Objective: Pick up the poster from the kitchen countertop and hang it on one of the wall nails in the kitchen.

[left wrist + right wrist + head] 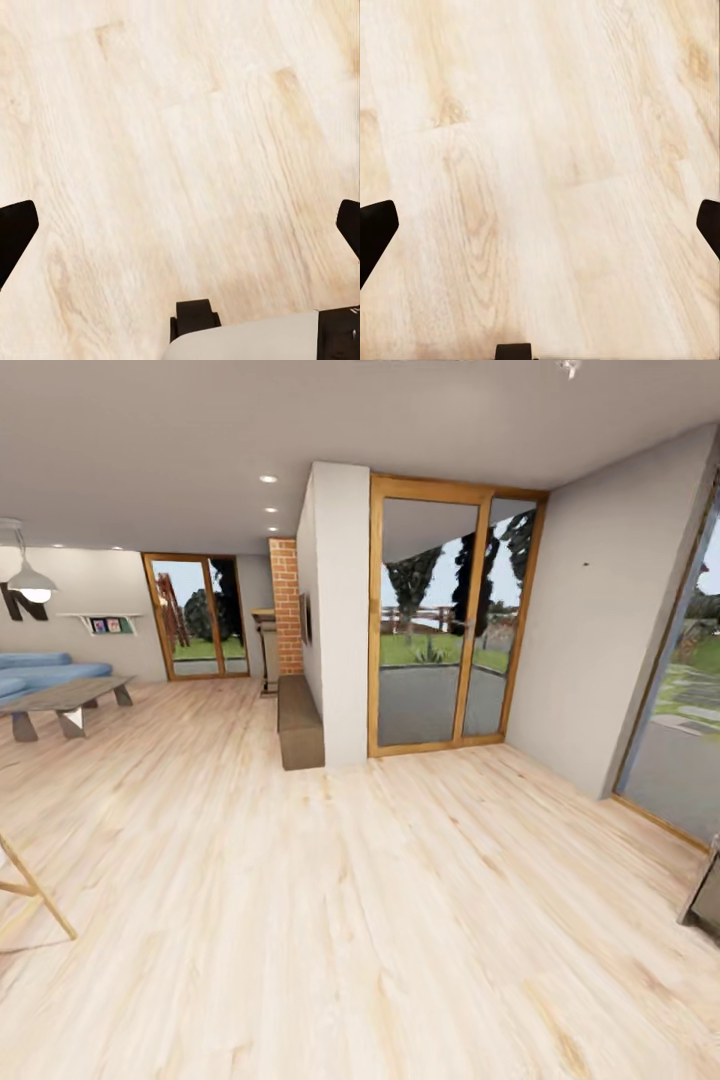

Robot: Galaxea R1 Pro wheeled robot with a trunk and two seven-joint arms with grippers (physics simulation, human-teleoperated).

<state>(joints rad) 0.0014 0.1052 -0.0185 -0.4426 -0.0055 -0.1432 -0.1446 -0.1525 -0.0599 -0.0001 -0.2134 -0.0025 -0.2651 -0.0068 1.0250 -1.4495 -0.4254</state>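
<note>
room: pale plank floor (pixel 330 920), glass doors (pixel 450 620) far ahead.
poster direction: cannot tell, so neither arm is nearer.
my left gripper (pixel 180 225): spread wide, empty.
my right gripper (pixel 540 225): spread wide, empty.

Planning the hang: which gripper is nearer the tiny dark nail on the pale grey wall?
Right, probably: the nail sits ahead-right on the wall, while both the left gripper and right gripper hang over pale wooden floor.

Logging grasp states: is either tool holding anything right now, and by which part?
Nothing is held. The left tool and right tool are both open, with bare wooden floor between their fingers.
</note>
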